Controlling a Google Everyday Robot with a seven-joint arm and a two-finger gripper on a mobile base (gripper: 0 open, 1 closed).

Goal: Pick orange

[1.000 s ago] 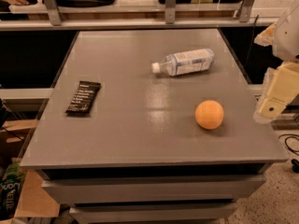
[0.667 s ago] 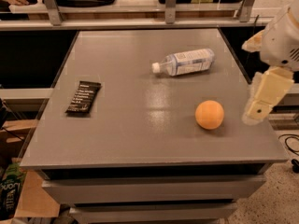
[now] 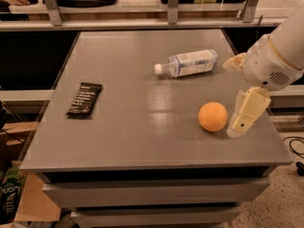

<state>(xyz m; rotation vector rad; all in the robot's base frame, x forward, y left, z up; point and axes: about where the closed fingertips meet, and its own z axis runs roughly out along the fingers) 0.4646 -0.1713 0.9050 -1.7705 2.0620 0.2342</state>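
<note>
One orange [image 3: 213, 116], one bottle [image 3: 187, 63], one dark bar [image 3: 84, 99] on bench [image 3: 128, 141]; claw [image 3: 241, 118] just right of orange, it's open, arm cropped.

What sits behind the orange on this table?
A clear plastic bottle lies on its side behind the round orange fruit, apart from it, on the grey table. The tool hangs beside the fruit, covering some tabletop.

Looks dim and warm, lit from overhead, throws a pale glare patch across the middle of the grey counter [image 3: 118, 65], lays a small soft shadow beneath the orange [image 3: 212, 116], brightens the cream gripper [image 3: 244, 115] just right of it, sinks to near-black beside the counter.
</note>
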